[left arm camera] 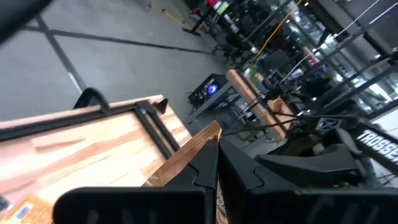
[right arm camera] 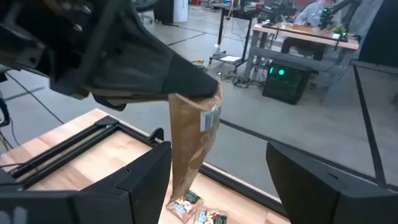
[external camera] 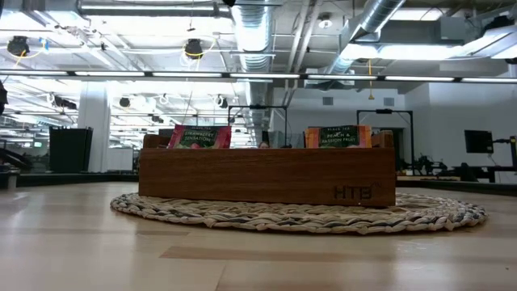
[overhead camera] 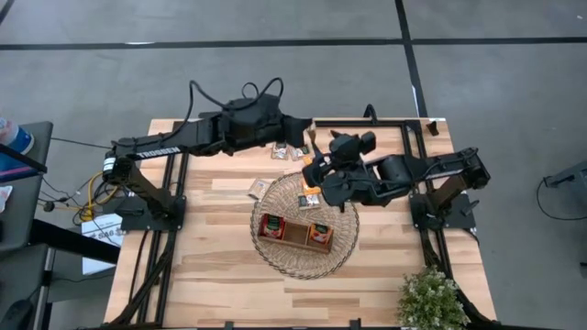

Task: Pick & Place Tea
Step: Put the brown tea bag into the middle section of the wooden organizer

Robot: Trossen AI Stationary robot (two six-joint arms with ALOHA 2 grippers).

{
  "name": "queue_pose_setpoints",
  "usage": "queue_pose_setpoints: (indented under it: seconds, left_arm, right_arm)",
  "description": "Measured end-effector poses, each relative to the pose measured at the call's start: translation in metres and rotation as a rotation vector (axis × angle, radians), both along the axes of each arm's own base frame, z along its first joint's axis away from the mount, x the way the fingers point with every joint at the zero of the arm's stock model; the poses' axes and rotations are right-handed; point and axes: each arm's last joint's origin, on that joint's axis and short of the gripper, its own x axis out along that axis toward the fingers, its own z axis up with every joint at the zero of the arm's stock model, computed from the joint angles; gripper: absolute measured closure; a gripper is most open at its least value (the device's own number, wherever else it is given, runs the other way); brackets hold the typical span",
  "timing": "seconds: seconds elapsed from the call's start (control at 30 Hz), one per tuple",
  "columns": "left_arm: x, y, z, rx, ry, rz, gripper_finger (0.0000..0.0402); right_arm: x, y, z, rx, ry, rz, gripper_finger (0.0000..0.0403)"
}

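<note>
A pale wooden table is seen on a grey floor, with a round wicker mat at its centre under a wooden tray. Two tea sachets stand in the tray; more lie at twelve o'clock. A brown paper bag is pinched by the closed left gripper. The right gripper is spread wide, empty, reaching toward nine o'clock.
</note>
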Motion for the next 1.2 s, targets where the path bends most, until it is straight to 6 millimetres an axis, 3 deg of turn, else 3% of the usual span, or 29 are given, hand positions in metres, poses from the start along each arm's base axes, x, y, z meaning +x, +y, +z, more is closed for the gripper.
queue_pose_setpoints:
  seconds: [0.6, 0.73, 1.0, 1.2]
  left_arm:
    - [0.002, -0.004, 0.008, 0.033, -0.074, -0.093, 0.0401]
    - [0.002, -0.004, 0.008, 0.033, -0.075, -0.094, 0.0401]
    - [0.002, -0.004, 0.008, 0.032, -0.07, -0.094, 0.0401]
    - [0.002, -0.004, 0.007, 0.043, -0.062, -0.103, 0.0401]
  right_arm:
    - [0.008, -0.017, 0.003, 0.063, -0.052, -0.003, 0.0155]
    - [0.009, -0.021, 0.002, 0.089, -0.053, 0.009, 0.0202]
    - [0.01, -0.021, 0.002, 0.106, -0.043, 0.034, 0.0376]
    - [0.01, -0.018, 0.002, 0.096, -0.018, 0.059, 0.0398]
